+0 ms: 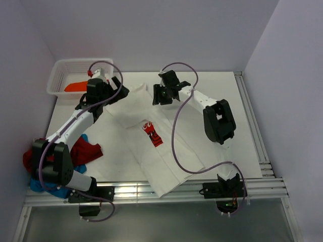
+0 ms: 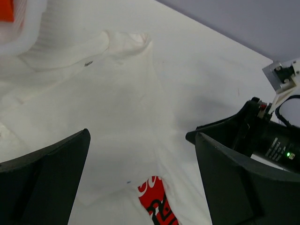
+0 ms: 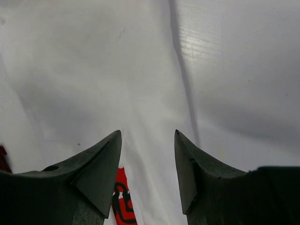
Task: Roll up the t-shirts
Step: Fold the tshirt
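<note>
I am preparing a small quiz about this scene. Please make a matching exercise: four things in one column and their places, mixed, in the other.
Things:
1. white t-shirt
2. orange t-shirt
3. red t-shirt
4. basket

Places:
A. far left corner
B. near left, beside the left arm
C. inside the basket
D. diagonally across the middle of the table

Pairs: 1-D, 2-C, 3-B, 4-A
</note>
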Tool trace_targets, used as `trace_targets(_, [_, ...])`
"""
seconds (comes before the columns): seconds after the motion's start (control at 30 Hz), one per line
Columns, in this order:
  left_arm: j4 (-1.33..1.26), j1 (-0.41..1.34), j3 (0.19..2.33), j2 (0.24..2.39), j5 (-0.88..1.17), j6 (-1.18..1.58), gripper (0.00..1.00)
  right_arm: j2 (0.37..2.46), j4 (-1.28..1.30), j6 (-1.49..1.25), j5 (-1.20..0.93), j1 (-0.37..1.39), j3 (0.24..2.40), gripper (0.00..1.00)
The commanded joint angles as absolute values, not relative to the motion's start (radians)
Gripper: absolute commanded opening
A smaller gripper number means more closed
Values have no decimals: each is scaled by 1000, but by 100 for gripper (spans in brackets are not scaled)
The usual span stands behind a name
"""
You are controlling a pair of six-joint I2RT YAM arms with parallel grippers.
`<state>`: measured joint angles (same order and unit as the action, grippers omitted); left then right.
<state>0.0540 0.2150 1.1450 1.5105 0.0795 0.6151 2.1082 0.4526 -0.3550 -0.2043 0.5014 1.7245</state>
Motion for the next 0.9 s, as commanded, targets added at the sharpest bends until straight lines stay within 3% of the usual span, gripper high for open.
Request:
trace_targets(0.0, [-57, 199, 970, 1425, 40, 666, 100, 2166, 460, -334, -255, 500, 1805, 57])
trace_targets(0.27, [-147, 175, 789, 1482, 72, 736, 98, 2281, 488, -356, -288, 469, 1885, 55])
trace_targets(0.87, [-247, 117, 689, 1523, 81, 770, 89, 2281, 479, -331, -287, 439, 1851, 52])
